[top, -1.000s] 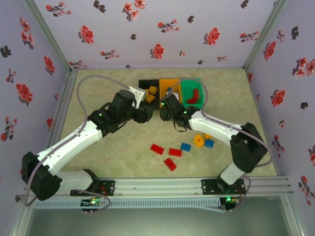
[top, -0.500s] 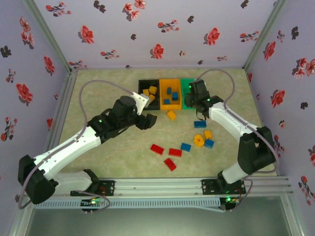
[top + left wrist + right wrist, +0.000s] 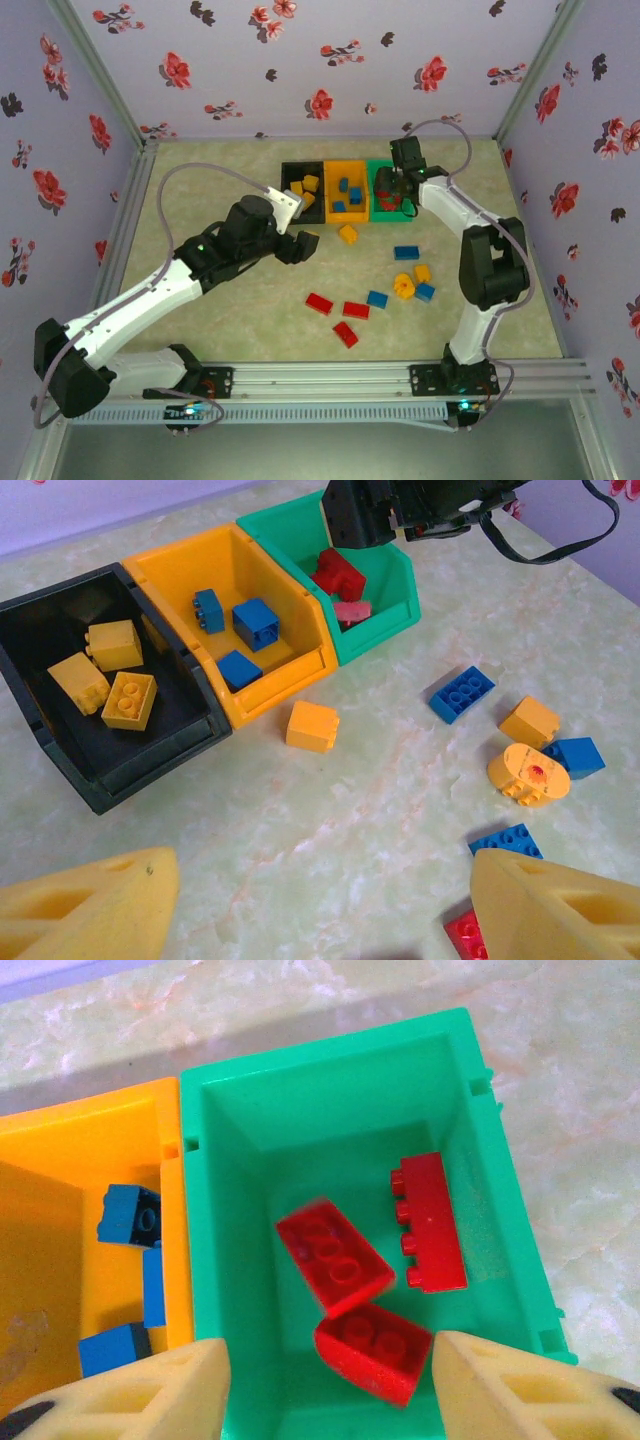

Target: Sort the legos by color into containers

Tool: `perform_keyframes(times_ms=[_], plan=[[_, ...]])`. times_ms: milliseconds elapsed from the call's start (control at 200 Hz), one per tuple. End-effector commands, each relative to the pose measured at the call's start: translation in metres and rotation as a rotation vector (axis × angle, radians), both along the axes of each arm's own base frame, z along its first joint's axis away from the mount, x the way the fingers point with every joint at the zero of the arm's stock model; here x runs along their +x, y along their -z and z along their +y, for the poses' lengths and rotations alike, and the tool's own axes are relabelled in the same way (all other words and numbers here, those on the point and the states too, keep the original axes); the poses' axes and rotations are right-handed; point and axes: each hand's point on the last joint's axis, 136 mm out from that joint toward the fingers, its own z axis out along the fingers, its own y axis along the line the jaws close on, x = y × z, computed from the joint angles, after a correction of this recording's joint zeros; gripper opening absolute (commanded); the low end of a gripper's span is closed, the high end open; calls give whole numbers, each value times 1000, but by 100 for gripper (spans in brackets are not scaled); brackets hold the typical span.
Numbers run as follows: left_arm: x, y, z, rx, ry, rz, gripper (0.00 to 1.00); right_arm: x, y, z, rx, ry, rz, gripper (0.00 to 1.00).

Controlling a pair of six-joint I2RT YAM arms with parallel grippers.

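Note:
Three bins stand in a row at the back: black (image 3: 287, 170), orange (image 3: 345, 217) and green (image 3: 380, 213). My right gripper (image 3: 330, 1380) hangs open over the green bin (image 3: 330, 1055), which holds three red bricks; one red brick (image 3: 375, 1350) falls blurred from between the fingers, touching neither. My left gripper (image 3: 320, 900) is open above bare table, in front of the bins. The black bin (image 3: 130, 770) holds three yellow bricks and the orange bin (image 3: 290, 675) three blue ones. A yellow brick (image 3: 312, 726) lies loose just in front of the orange bin.
Loose on the table are blue bricks (image 3: 406, 252), (image 3: 377, 298), (image 3: 426, 292), two yellow bricks (image 3: 422, 272), the rounded yellow piece (image 3: 404, 286) and three red bricks (image 3: 319, 303), (image 3: 356, 310), (image 3: 346, 335). Floral walls close in the table on three sides.
The right arm swung from the table's middle to over the green bin, where a red brick now falls loose. The left gripper drew back a little from the black bin.

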Motion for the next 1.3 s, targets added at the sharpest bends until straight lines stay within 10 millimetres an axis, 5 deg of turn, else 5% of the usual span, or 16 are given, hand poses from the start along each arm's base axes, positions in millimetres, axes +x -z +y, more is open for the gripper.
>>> perform_keyframes(times_ms=[0,545,1010,1295], plan=[[-6,-4,-1,-22,14,-1,78,-2,-25,0,19,-17,-57,58],[-4,11,-20,-17,30,30,80,-80,-58,21,22,-180,-177,55],[9,42,-31,54,-44,122,79,-114,-26,34,40,-236,-136,54],[37,93,-47,76,-280,330,77,-115,-18,-10,-21,-23,-70,54]])
